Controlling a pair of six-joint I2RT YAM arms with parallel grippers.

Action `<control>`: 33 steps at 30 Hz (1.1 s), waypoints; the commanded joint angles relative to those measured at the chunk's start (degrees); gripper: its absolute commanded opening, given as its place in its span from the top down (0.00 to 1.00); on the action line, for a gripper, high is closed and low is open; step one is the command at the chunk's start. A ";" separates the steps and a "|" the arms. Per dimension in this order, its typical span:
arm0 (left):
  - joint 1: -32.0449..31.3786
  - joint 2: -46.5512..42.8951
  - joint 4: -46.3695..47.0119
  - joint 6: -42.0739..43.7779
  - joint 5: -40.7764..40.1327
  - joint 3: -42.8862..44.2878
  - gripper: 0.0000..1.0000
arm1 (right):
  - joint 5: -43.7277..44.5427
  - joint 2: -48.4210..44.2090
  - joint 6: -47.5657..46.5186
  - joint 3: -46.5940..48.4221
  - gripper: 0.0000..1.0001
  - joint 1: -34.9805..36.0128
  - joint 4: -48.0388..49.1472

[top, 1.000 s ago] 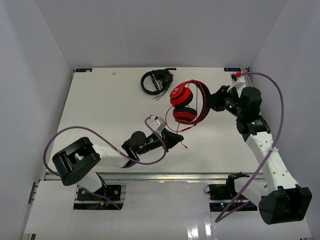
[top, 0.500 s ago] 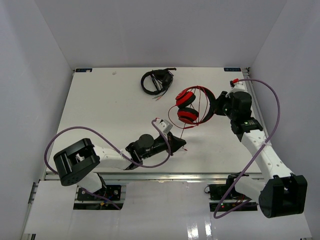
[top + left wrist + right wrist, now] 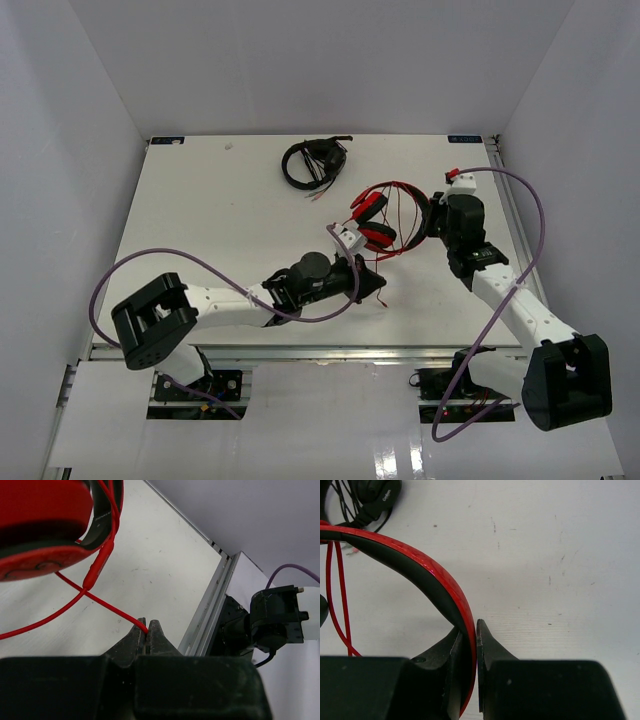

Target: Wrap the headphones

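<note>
The table (image 3: 200,220) is evenly, brightly lit; shadows are soft. Glare is seen on the floor (image 3: 390,455); the near earcup (image 3: 40,525) is blurred.

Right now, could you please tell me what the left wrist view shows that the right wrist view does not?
Only the left wrist: the left gripper shut on the thin red cable, near a red earcup. Only the right wrist: the right gripper clamped on the red headband, with the black headphones beyond. Both: parts of the red headphones and the white table.

White arms (image 3: 225,297), black fingers (image 3: 161,639), purple cables (image 3: 168,253)
</note>
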 commanded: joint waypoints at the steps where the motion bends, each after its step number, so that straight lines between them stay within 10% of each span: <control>1: -1.13 1.31 -10.08 0.66 5.75 7.54 1.00 | 9.96 0.62 -5.00 -1.20 0.92 1.06 11.34; 13: 1.21 6.47 -29.82 4.66 9.97 26.27 1.00 | 11.06 4.28 -8.73 -1.85 0.92 2.55 9.68; 33: 12.41 10.96 -9.29 -17.14 17.85 18.82 0.93 | 1.00 14.24 -2.73 -0.10 0.92 2.50 5.43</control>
